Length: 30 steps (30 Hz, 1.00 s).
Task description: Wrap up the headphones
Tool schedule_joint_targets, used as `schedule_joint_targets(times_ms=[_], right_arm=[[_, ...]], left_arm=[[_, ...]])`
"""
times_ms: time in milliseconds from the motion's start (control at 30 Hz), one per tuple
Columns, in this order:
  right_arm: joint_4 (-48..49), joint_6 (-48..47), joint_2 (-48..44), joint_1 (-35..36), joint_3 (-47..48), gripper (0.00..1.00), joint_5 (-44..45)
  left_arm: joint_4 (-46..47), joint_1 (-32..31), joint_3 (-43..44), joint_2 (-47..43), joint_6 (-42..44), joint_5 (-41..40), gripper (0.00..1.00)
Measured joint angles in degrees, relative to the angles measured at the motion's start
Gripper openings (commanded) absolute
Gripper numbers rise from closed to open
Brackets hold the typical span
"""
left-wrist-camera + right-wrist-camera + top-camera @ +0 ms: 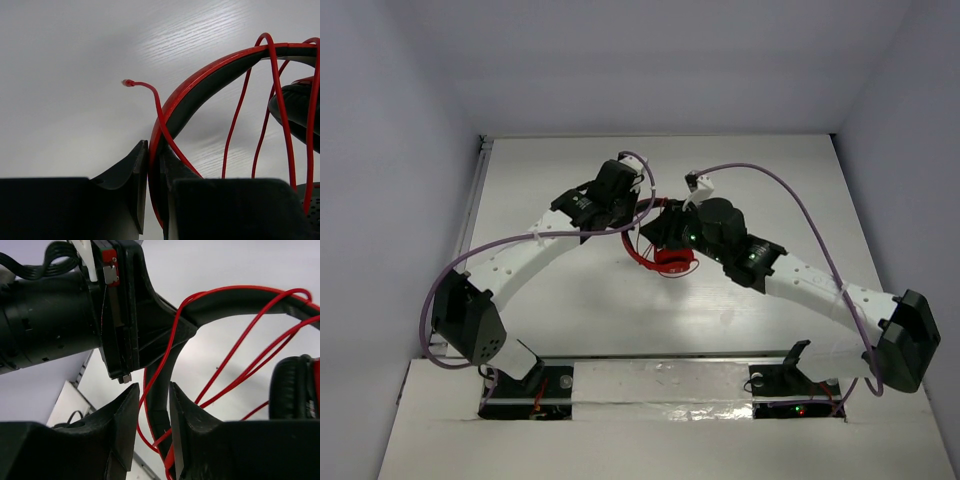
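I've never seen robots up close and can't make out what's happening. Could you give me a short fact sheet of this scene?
object: red headphones, held by the left arm over a white table
left gripper: shut on the headband
right gripper: part open around the headband, right beside the left one
cable: thin, red, looped over the headband
cable end: loose, sticking out free

Both arms angled inward, left tool (154,150) tight on headphones, right tool (152,390) part open.
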Motion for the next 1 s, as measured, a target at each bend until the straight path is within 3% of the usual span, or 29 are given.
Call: schedule_joint_targets(times_ms=[400, 800, 1000], right_arm=[[4.24, 5.11, 3.28, -0.07, 0.15, 0.36, -4.37], [3.89, 6.47, 5.38, -0.07, 0.22, 0.34, -2.38], [3.89, 7.72, 8.11, -0.07, 0.17, 0.12, -3.61]], left_arm=[[1.42, -0.39, -3.50, -0.76, -0.42, 0.85, 0.00], [2.93, -0.76, -4.26, -2.93, -0.96, 0.42, 0.00], [3.06, -1.09, -4.81, -3.10, -1.11, -0.02, 0.00]])
